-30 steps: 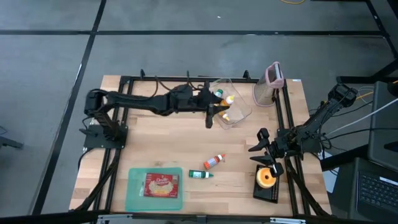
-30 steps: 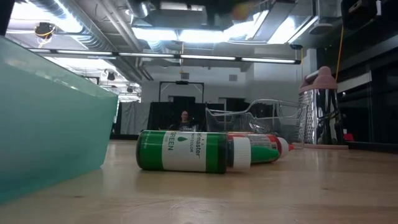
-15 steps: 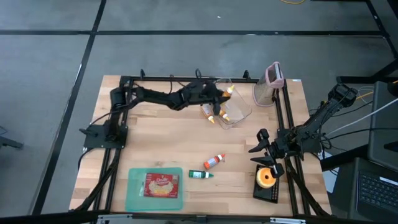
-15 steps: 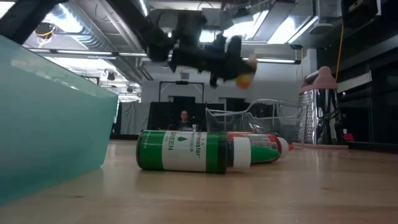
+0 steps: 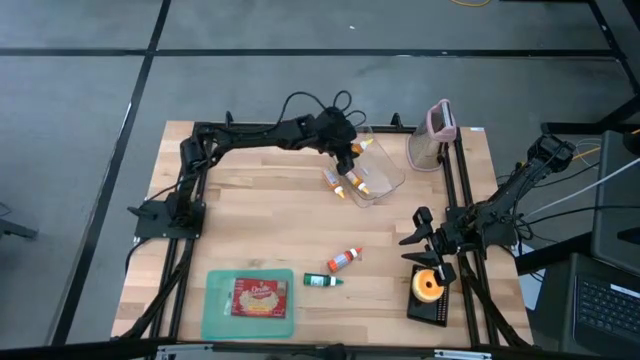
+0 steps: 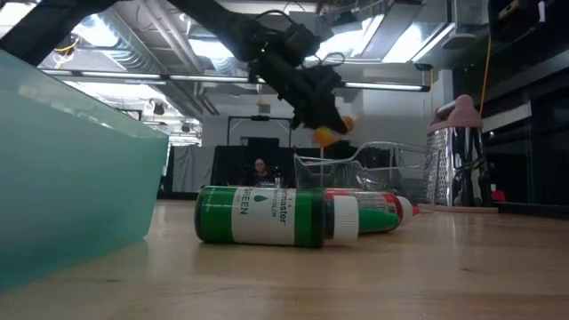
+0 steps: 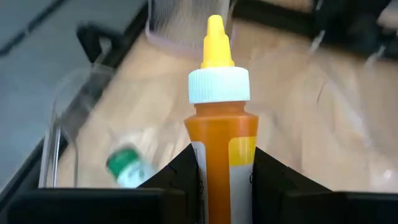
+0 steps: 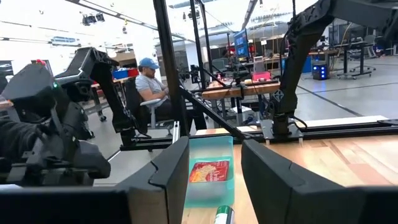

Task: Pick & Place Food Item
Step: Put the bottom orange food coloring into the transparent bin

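Observation:
My left gripper (image 5: 352, 150) is over the far left part of the clear container (image 5: 378, 168), shut on an orange sauce bottle (image 7: 219, 134) with a white collar and a yellow tip. The bottle also shows in the low view (image 6: 332, 133), up in the air. A green-capped bottle (image 7: 124, 165) lies in the container. Two orange bottles (image 5: 357, 184) (image 5: 330, 180) lie at the container's near left side. A green bottle (image 5: 322, 282) and a red bottle (image 5: 345, 260) lie on their sides on the table. My right gripper (image 5: 428, 245) is open and empty at the table's right. My left gripper pinches the orange bottle's body (image 7: 217, 171) between its two fingers, one on each side. The bottle lies across the fingers, and its white collar and yellow tip (image 7: 214, 37) stick out past them. It is lifted clear, tip slanting up toward the table's right.
A teal tray (image 5: 215, 310) with a red food packet (image 5: 260, 297) lies at the near left. A pink-topped grater (image 5: 437, 135) stands at the far right. An orange roll on a black holder (image 5: 430, 288) sits at the near right. A person sits in the room behind.
My left gripper has moved toward the table's far edge and down, turning toward the table's right, with the orange bottle shut in it. It now stands lower over the clear container, the bottle's tip tipped upward.

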Controlling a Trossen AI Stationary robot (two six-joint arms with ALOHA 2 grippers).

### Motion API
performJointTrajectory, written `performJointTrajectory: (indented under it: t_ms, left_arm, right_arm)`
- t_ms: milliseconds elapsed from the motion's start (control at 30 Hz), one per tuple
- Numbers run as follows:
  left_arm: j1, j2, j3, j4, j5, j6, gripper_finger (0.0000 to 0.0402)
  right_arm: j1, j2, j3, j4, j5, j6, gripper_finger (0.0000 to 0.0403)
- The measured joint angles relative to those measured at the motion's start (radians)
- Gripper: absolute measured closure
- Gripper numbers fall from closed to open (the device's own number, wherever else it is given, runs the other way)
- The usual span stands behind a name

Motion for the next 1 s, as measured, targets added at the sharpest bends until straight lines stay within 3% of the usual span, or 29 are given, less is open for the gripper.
performJointTrajectory:
  t_ms: [167, 667, 1000]
  left_arm:
    - [-0.003, 0.062, 0.062, -0.139, 0.005, 0.058, 0.0314]
    - [-0.007, 0.163, 0.133, -0.139, 0.043, 0.091, 0.031]
    - [-0.026, 0.158, 0.133, -0.139, 0.039, 0.109, 0.023]
  right_arm:
    - [0.0, 0.0, 0.0, 0.002, 0.001, 0.0, 0.0256]
    - [0.0, 0.0, 0.0, 0.008, 0.018, 0.0, 0.0256]
    - [0.0, 0.0, 0.0, 0.008, 0.018, -0.001, 0.0256]
